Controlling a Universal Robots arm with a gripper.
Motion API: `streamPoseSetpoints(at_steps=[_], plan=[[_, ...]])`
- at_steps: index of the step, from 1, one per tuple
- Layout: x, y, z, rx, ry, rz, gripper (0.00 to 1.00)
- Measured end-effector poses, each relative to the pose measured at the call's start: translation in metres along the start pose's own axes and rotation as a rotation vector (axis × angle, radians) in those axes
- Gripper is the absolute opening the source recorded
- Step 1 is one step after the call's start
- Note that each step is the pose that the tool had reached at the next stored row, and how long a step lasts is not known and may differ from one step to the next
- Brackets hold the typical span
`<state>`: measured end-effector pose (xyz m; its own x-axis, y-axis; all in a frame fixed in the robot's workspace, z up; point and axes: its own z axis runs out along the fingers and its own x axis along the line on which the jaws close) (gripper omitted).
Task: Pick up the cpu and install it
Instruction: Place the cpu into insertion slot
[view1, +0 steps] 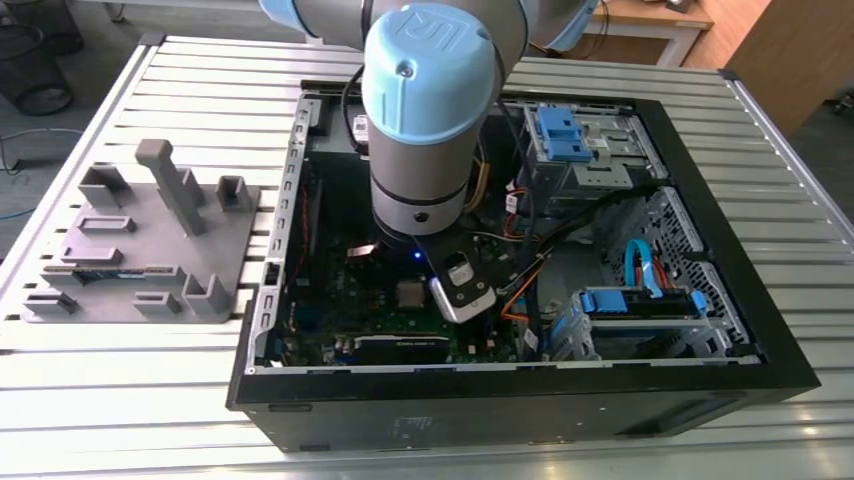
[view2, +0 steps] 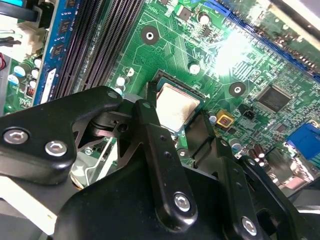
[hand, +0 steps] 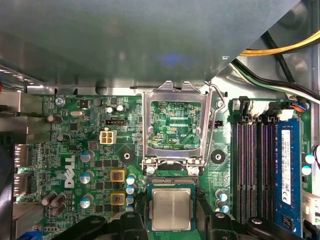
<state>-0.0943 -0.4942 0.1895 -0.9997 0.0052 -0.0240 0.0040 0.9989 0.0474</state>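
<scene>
Inspection of the work as it stands. The computer case (view1: 747, 340) lies on its side on the slatted worktop (view1: 134, 400) with its side panel off, so the green board (hand: 75, 130) faces upward and can be reached from above. The arm (view1: 427, 120) stands almost vertically over the opening and reaches down into the case. The grey plastic holder (view1: 134, 250) sits well apart, on the worktop at the exterior view's left.

On the board, the metal retaining frame (hand: 146, 125) is swung up on its hinge. In my judgement this leaves the socket (hand: 172, 181) uncovered so that a chip can go in.

The cpu (view2: 175, 106) lies flat in that socket, silvery top upward and square to the socket edges. It looks seated, not tilted. In the first wrist view the end effector (hand: 171, 215) is directly over the chip, and its black structure stands close on two opposite sides. I cannot tell whether it is clamped on the cpu or has released it, because no gap or contact is clear. The retaining frame has not been lowered over the chip.
</scene>
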Motion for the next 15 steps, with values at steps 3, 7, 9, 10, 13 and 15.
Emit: streamPoseSetpoints(at_steps=[3, 7, 9, 10, 13, 15], plan=[[-0.0011, 0.0001, 0.0004, -0.0002, 0.0001, 0.0, 0.47], [-0.0022, 0.0001, 0.0006, -0.0002, 0.0, 0.0, 0.47], [-0.0023, 0.0001, 0.001, 0.0, 0.0, 0.0, 0.47], [-0.0023, 0.0, 0.0014, 0.0, 0.0001, 0.0, 0.47], [-0.0022, -0.0001, 0.0027, 0.0007, 0.0005, 0.0, 0.47], [-0.0022, -0.0001, 0.0031, -0.0001, 0.0, 0.0, 0.47]])
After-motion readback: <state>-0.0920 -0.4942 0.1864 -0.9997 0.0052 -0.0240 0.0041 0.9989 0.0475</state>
